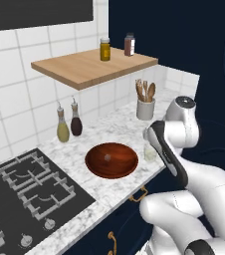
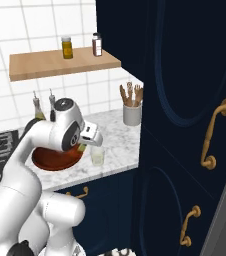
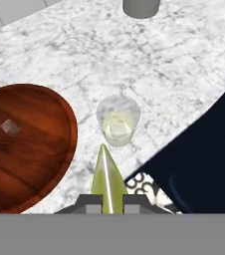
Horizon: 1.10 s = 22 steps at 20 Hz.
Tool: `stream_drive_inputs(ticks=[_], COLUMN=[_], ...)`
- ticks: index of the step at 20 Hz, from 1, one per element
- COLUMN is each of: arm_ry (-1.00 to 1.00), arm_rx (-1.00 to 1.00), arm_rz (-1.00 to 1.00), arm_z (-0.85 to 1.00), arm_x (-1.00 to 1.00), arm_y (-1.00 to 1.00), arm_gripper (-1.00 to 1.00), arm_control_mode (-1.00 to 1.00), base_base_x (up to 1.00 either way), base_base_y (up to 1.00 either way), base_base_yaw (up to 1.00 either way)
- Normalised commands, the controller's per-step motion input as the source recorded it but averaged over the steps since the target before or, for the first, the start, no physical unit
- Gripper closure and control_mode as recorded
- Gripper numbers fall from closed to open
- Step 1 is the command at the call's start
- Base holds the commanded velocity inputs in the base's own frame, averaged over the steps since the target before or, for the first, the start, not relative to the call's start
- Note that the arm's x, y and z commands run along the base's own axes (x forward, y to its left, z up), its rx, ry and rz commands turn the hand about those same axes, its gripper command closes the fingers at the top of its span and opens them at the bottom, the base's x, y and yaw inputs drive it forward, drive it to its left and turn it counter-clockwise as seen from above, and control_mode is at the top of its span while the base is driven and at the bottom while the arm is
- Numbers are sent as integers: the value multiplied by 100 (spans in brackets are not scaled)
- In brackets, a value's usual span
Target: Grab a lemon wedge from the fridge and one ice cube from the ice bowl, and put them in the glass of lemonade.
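The claw [image 3: 108,198] is closed on one lemon wedge [image 3: 107,179], whose pointed tip sticks out between the two fingers. Just ahead of it and below stands one glass of lemonade [image 3: 118,121] on the marble tabletop [image 3: 184,64], and beside the glass lies one ice bowl [image 3: 20,144] with one ice cube [image 3: 10,126] inside. The arm is bent forward over the tabletop edge with the hand tilted down, and farther away one white crock [image 1: 145,108] with wooden spoons stands near the wall.

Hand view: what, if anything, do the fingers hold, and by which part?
The lemon wedge, pinched at its wide end, its tip pointing toward the glass of lemonade.
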Motion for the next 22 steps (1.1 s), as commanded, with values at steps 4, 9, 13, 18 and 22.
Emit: stream_drive_inputs(ticks=[4,9,13,18,22], arm_ry=[0,0,0,3,0], arm_rx=[0,0,0,0,0], arm_rz=[0,0,0,-9,-8], arm_z=[0,0,0,-1,-9], arm_x=[46,34,58,48,5], arm_y=[0,0,-15,-7,0], arm_gripper=[100,100,100,100,100], arm_control_mode=[-100,-100,-100,-100,-100], base_base_x=[0,0,0,0,0], base_base_y=[0,0,0,0,0], base_base_yaw=[0,0,0,0,0])
